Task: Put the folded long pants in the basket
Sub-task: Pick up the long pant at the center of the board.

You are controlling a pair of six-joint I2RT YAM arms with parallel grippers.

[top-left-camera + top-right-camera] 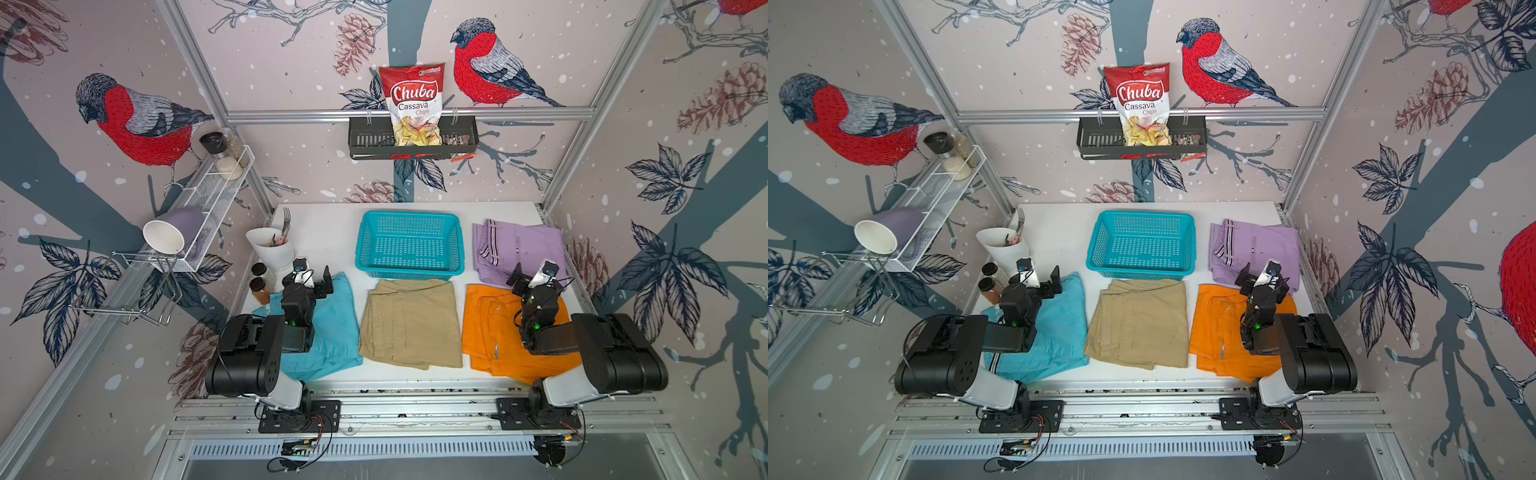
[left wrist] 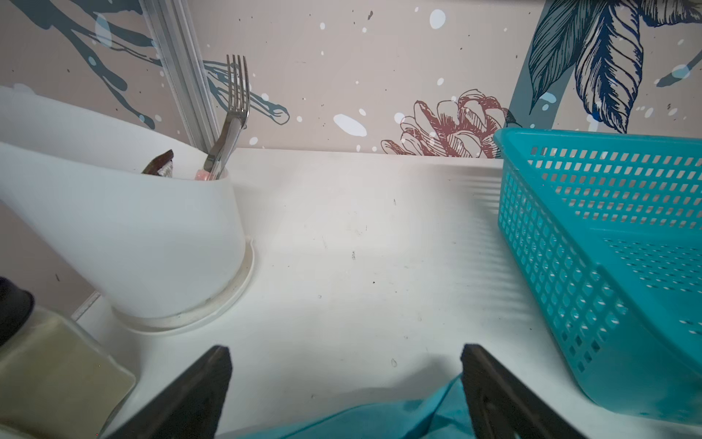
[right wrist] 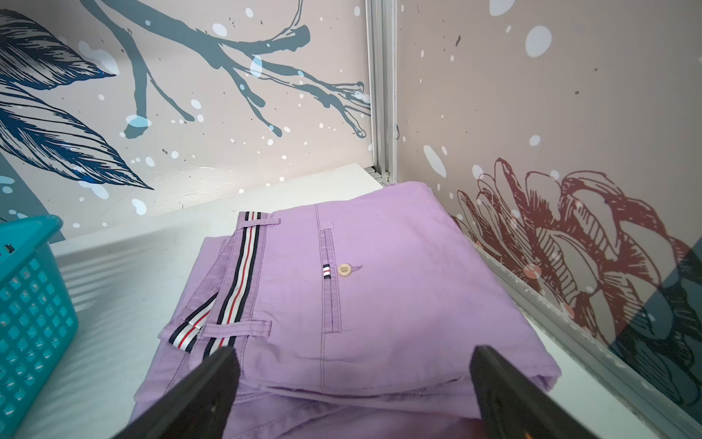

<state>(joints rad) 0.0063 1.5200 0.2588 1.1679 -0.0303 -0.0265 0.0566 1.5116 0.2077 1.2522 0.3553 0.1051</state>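
Note:
Four folded long pants lie on the white table in both top views: turquoise [image 1: 336, 328] at the left, khaki [image 1: 411, 324] in the middle, orange [image 1: 490, 328] at the right, and lilac [image 1: 523, 245] behind the orange. The teal basket [image 1: 409, 249] stands empty behind the khaki pair. My left gripper [image 1: 309, 276] hovers open over the far edge of the turquoise pants [image 2: 380, 418], with nothing between its fingers [image 2: 212, 372]. Over the near edge of the lilac pants [image 3: 380, 285], my right gripper [image 3: 353, 351] is open and empty.
A white utensil holder [image 1: 270, 249] with a fork and two spice jars [image 1: 259, 286] stand at the table's left edge, close to the left gripper. A black rack [image 1: 365, 139] with a chips bag hangs on the back wall. A white wire shelf [image 1: 216, 195] is on the left wall.

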